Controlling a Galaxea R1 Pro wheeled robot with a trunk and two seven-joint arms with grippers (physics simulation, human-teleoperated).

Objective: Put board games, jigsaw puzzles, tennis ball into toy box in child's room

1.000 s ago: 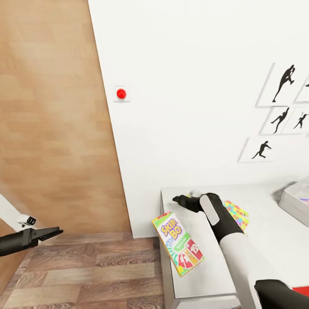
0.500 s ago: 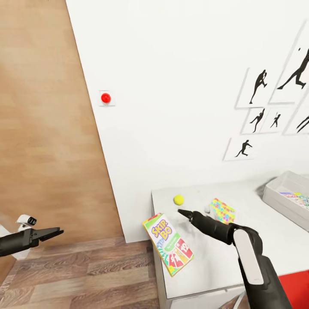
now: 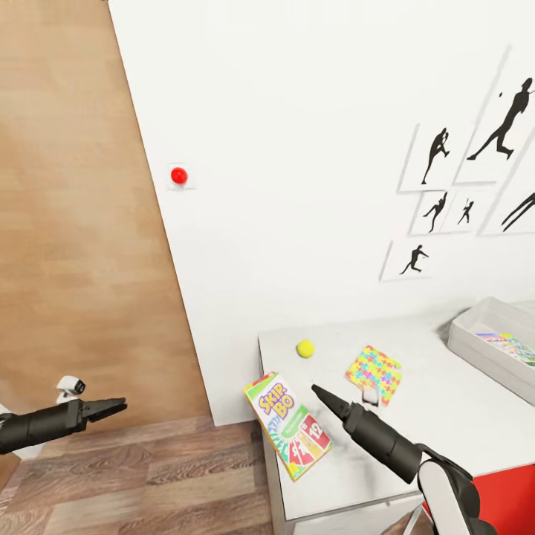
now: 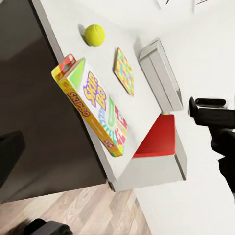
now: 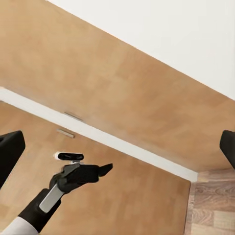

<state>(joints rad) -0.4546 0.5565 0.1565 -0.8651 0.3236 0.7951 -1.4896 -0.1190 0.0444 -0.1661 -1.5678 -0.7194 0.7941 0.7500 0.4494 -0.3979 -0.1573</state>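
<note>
A yellow-green Skip-Bo board game [image 3: 287, 425] [image 4: 95, 110] lies on the table [image 3: 438, 416], overhanging its left edge. The tennis ball [image 3: 305, 348] [image 4: 94, 35] rests behind it near the wall. A jigsaw puzzle [image 3: 374, 374] [image 4: 124, 70] lies flat to the right. The grey toy box [image 3: 483, 348] [image 4: 159, 73] stands at the far right with colourful flat things inside. My right gripper [image 3: 318, 391] hovers between the game and the puzzle, open and holding nothing. My left gripper [image 3: 116, 406] [image 5: 103, 169] hangs open over the floor, left of the table.
A wooden door [image 3: 74, 223] fills the left side, with wood-plank floor [image 3: 148, 475] below it. A red button [image 3: 178, 176] and black athlete pictures [image 3: 438, 156] hang on the white wall. A red chair [image 3: 513, 487] sits at the table's front right.
My right arm has pulled back from the tennis ball toward the table's front, uncovering the ball. The head view has panned, shifting the whole scene. The left gripper has moved slightly right.
</note>
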